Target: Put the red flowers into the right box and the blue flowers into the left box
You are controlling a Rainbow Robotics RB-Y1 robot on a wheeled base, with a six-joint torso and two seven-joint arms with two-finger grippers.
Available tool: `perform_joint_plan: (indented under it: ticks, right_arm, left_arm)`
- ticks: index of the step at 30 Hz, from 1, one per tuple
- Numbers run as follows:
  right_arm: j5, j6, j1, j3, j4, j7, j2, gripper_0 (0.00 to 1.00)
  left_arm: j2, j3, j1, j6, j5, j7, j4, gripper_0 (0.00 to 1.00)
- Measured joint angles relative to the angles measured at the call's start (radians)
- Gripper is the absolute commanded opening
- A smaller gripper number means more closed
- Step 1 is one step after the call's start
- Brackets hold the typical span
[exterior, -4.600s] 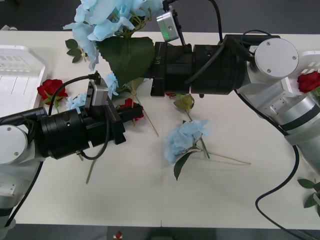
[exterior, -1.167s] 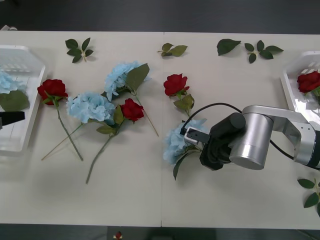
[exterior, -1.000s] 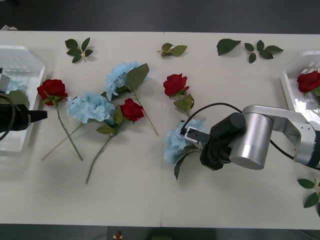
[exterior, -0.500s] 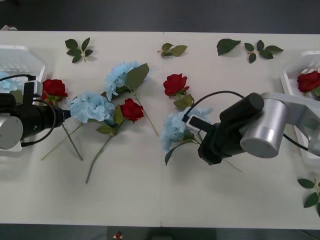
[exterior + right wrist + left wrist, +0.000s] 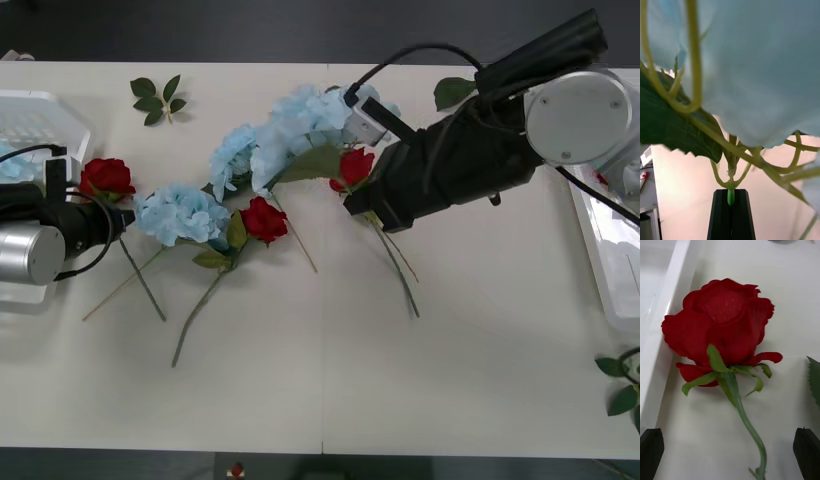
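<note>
A lab-like workspace: plain white table, dark floor behind, cabled robot arms.

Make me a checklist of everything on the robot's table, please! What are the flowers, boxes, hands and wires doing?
Surface: white table, seam down its middle.
Job's things: three red flowers and two blue flowers lie loose on it; a third blue flower is lifted. The left box holds a blue bloom; the right box sits at the far right edge.
Clutter: loose leaf sprigs along the far edge.
Grippers: right gripper shut on the lifted blue flower's stem; left gripper open, straddling a red flower's stem beside the left box.
Cables: black cables loop over both arms.
Surroundings: dark floor beyond the table.
</note>
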Motion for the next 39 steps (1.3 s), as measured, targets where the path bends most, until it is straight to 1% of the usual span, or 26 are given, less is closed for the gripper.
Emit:
perform_joint_plan:
  ticks: [3,5,7,9,12,15,20,25,27,30,35,39]
  right_arm:
    - [-0.016,0.052,0.000,-0.072,0.064,0.077,0.086,0.00]
    - [-0.030,0.063,0.000,-0.104,0.104,0.109,0.133,0.00]
    - [-0.051,0.064,0.000,-0.125,0.146,0.146,0.172,0.00]
    - [-0.069,0.064,0.000,-0.143,0.188,0.194,0.208,0.00]
    - [-0.092,0.064,0.000,-0.171,0.242,0.243,0.262,0.00]
    - [-0.105,0.064,0.000,-0.197,0.279,0.243,0.307,0.00]
    - [-0.152,0.058,0.000,-0.213,0.329,0.243,0.361,0.00]
    - [-0.178,0.023,0.000,-0.213,0.358,0.243,0.390,0.00]
    - [-0.191,0.005,0.000,-0.212,0.359,0.243,0.395,0.00]
    - [-0.220,-0.028,0.000,-0.212,0.359,0.243,0.398,0.00]
    - [-0.251,-0.042,-0.001,-0.212,0.359,0.243,0.399,0.00]
    - [-0.254,-0.042,-0.001,-0.212,0.359,0.242,0.401,0.00]
  left_arm:
    - [0.000,-0.002,-0.001,-0.041,0.000,0.000,0.035,1.00]
    - [0.000,-0.003,-0.001,-0.046,0.006,0.000,0.037,1.00]
    - [0.000,-0.003,-0.001,-0.040,0.058,0.000,0.031,1.00]
    - [0.003,-0.004,-0.001,0.004,0.117,0.000,-0.001,1.00]
    - [0.017,-0.004,0.012,0.097,0.159,0.000,-0.118,1.00]
    - [0.055,0.004,0.058,0.162,0.220,0.000,-0.270,1.00]
    - [0.111,0.083,0.186,0.228,0.326,0.000,-0.489,1.00]
    - [0.129,0.193,0.313,0.261,0.438,-0.021,-0.637,1.00]
    - [0.129,0.232,0.356,0.261,0.509,-0.092,-0.678,1.00]
    - [0.129,0.263,0.401,0.256,0.633,-0.252,-0.717,1.00]
    - [0.110,0.250,0.421,0.225,0.856,-0.346,-0.720,1.00]
    - [0.040,0.216,0.421,0.225,0.942,-0.655,-0.720,1.00]
